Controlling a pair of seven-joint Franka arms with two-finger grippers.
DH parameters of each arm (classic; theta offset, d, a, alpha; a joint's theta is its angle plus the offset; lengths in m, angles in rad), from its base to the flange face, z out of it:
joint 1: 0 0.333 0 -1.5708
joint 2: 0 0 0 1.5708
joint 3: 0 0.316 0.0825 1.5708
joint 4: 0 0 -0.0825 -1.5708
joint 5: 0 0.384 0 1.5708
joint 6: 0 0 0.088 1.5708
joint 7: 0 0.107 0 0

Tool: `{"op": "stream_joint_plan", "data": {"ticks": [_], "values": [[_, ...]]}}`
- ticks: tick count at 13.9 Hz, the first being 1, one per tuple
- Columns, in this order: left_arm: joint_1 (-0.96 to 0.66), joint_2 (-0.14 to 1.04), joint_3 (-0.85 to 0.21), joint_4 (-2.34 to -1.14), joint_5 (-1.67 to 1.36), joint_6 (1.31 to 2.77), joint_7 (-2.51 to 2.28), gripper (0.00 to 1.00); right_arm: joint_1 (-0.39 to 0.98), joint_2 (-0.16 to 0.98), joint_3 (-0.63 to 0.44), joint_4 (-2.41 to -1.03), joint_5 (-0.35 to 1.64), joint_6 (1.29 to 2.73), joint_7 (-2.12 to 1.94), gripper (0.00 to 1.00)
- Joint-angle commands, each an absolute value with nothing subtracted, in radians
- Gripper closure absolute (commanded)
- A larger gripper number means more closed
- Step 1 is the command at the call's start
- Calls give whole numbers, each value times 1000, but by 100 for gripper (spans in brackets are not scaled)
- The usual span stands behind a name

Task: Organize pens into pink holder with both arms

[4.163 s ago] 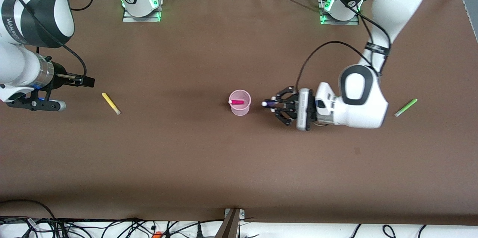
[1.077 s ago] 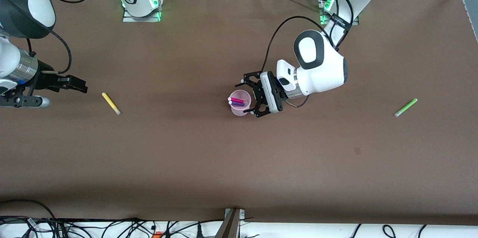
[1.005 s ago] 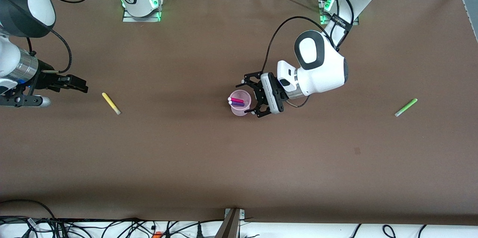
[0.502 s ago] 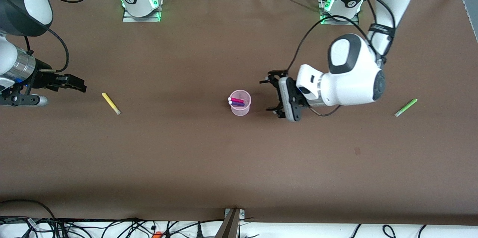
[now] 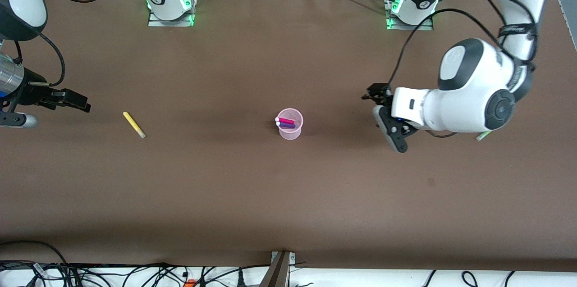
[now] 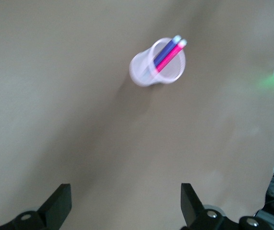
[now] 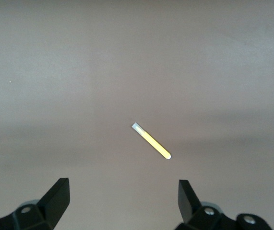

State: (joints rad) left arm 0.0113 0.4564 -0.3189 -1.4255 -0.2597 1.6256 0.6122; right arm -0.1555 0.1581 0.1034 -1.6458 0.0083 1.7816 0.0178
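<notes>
The pink holder [image 5: 291, 133] stands mid-table with the magenta pen [image 5: 286, 121] and the dark purple pen [image 5: 287, 125] leaning inside it. The left wrist view shows the holder [image 6: 141, 75] with the same magenta pen [image 6: 169, 57] and purple pen [image 6: 164, 51]. My left gripper [image 5: 377, 106] is open and empty over bare table, between the holder and the light green pen [image 5: 481, 135]. My left arm hides most of that pen. The yellow pen [image 5: 134, 125] lies toward the right arm's end. My right gripper [image 5: 83, 106] is open and empty high above the table, short of the pen. The right wrist view shows the pen [image 7: 151, 141] ahead of the open gripper [image 7: 122, 203].
The two arm bases [image 5: 170, 5] [image 5: 410, 7] stand with green lights along the table's edge farthest from the front camera. Cables and a bracket [image 5: 279, 269] lie past the nearest edge. The brown table [image 5: 288, 197] is bare from the holder to that edge.
My left gripper has let go of the purple pen into the holder and drawn back toward the left arm's end. My right gripper has shifted slightly away from the yellow pen.
</notes>
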Motion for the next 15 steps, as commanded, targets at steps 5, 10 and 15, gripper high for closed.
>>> {"op": "stream_joint_plan", "data": {"ticks": [5,10,15], "values": [[21,332,-299,-1335,139,1359,223,0,-164,129,109,-1635,14,1725,6,0],[-2,122,-72,-1512,104,1545,160,0,-155,135,118,-1628,18,1690,87,0],[52,3,-64,-1681,107,1701,-110,0,-141,133,120,-1600,11,1652,114,0]]}}
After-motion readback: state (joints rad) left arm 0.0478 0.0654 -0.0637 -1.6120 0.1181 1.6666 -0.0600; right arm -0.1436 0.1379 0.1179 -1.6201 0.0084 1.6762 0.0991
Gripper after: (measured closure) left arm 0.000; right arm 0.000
